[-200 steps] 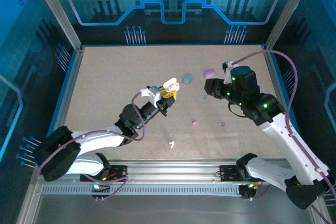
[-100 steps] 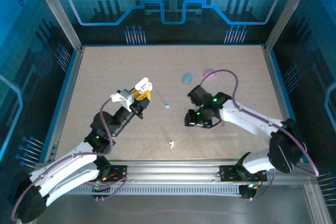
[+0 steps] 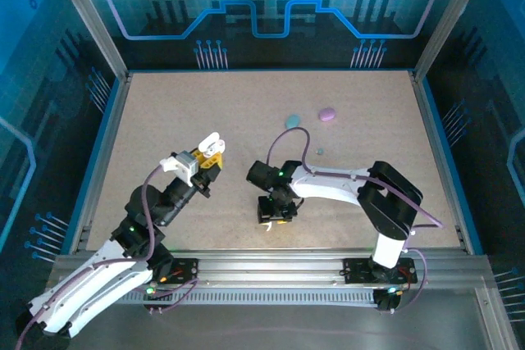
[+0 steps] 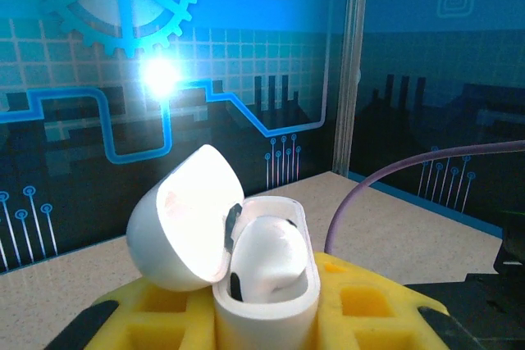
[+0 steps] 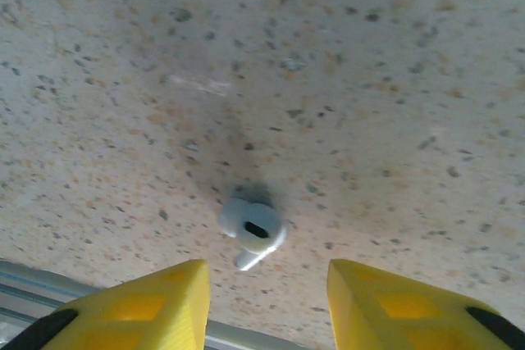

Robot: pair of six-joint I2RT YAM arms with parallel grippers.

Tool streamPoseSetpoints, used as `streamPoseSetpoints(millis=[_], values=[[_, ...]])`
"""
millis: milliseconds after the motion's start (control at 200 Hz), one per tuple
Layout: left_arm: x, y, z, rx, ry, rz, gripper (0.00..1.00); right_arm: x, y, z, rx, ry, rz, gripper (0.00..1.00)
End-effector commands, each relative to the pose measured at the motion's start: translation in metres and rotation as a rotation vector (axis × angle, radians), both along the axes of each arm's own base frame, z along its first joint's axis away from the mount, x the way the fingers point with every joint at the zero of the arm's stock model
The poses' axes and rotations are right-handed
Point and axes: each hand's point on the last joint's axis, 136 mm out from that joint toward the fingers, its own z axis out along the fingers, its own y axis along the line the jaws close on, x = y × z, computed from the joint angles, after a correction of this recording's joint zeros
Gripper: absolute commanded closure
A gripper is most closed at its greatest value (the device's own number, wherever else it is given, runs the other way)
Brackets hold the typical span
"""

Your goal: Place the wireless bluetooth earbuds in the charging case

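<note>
L gripper [image 4: 267, 311] clamped on glossy white pebble-shaped plastic charging case [image 4: 264, 305], lid up; looks like one bud already seated. R gripper [image 5: 267, 301] jaws part-open, empty, hovering over tiny glossy white plastic earbud [image 5: 251, 231] lying on speckled tabletop [image 5: 369, 79] nr front edge. Step: pick 2nd bud. Nxt: drop, straddle, close gently. Small, slick.

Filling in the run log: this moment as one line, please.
left pincer: shut on open white case | right pincer: open, above white bud lying on table | bud not yet grasped
</note>
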Motion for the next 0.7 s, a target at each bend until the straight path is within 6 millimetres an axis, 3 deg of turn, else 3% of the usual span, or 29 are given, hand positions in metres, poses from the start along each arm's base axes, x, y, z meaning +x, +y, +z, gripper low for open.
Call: streamPoseSetpoints(millis=[0, 375, 695], values=[[-0.001, 0.01, 0.01, 0.003, -0.028, 0.042, 0.77, 0.001, 0.009, -0.001, -0.011, 0.007, -0.007, 0.55], [-0.003, 0.014, 0.012, -0.01, -0.038, 0.055, 0.77, 0.002, 0.008, -0.014, -0.076, 0.027, 0.019, 0.6], [-0.001, 0.015, 0.01, -0.013, -0.031, 0.063, 0.77, 0.0, -0.006, -0.022, -0.164, 0.039, 0.046, 0.65]])
